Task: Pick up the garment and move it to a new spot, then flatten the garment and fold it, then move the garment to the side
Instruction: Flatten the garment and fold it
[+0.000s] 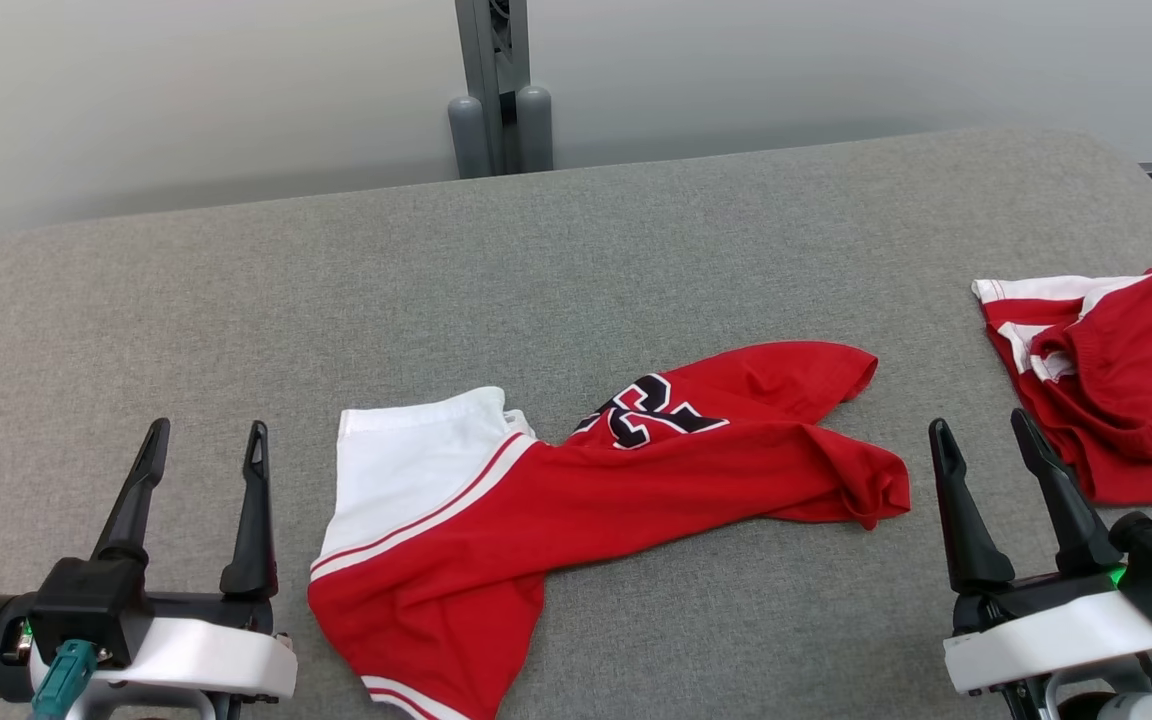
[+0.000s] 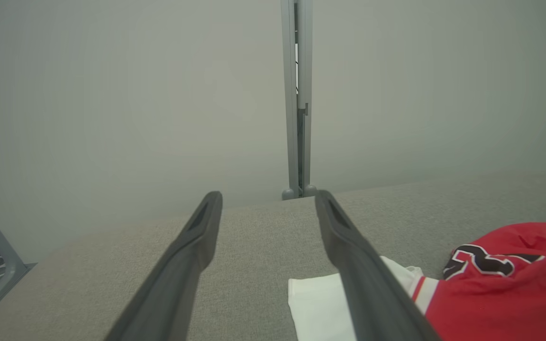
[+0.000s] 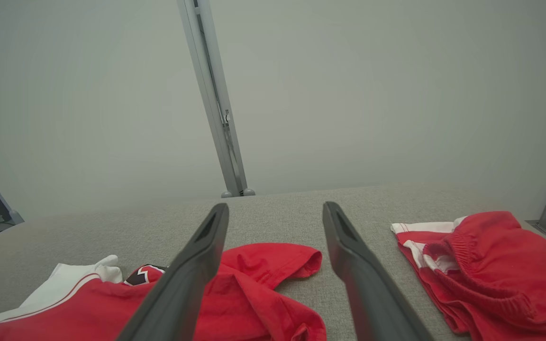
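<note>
Garment, red with a white panel and a black-and-white emblem, lies rumpled on the grey desk between the two hands, touching neither; left hand has its fingers spread apart, holding nothing; right hand is likewise wide and empty; second red garment lies bunched near the desk's right edge, just beside the right hand.

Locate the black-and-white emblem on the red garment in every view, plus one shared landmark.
Head view: emblem near centre.
Left wrist view: emblem lower right.
Right wrist view: emblem lower left.
Shared landmark: upright grey post at the back.
</note>
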You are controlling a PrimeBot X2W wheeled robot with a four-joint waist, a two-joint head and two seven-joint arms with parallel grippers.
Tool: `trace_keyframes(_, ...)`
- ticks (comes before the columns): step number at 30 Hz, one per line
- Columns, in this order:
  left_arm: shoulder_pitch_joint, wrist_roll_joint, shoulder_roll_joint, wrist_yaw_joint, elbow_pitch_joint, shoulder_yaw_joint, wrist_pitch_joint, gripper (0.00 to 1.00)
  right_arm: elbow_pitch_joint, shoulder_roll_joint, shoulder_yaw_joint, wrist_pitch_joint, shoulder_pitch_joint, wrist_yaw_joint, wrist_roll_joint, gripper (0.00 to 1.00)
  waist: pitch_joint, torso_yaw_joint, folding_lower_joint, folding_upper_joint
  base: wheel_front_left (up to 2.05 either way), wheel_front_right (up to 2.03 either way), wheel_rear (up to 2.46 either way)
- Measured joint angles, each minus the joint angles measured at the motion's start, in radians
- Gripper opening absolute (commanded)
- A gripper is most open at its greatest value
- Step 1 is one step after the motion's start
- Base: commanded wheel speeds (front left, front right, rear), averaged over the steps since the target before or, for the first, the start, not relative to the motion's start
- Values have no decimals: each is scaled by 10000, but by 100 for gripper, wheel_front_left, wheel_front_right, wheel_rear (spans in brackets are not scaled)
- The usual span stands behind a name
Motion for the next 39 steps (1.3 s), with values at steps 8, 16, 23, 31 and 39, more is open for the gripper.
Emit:
trace_keyframes(8, 4, -2, 65, 8, -23, -61, 127, 100, 13, 0, 54, 0, -11, 0, 23, 100, -20, -48, 0, 0, 0, 0, 0)
trace_keyframes(16, -349, 63, 282, -104, 36, -153, 355, 100, 15, 2, 184, 0, -72, 0, 63, 100, 121, -220, 0, 0, 0, 0, 0)
trace_keyframes(23, -1349, -370, 522, -878, 750, -546, 1515, 100, 134, 2, 274, -84, -223, 0, 167, 100, 512, -505, 0, 0, 0, 0, 0)
trace_keyframes(31, -2475, -1429, 596, -1960, 2811, -711, 2738, 100, 439, 8, 589, -362, -529, 0, 378, 100, 1249, -980, 0, 0, 0, 0, 0)
trace_keyframes(39, -3299, -1751, 861, -2370, 4633, -535, 2907, 100, 867, 8, 665, -675, -777, 0, 483, 100, 1877, -1485, 0, 0, 0, 0, 0)
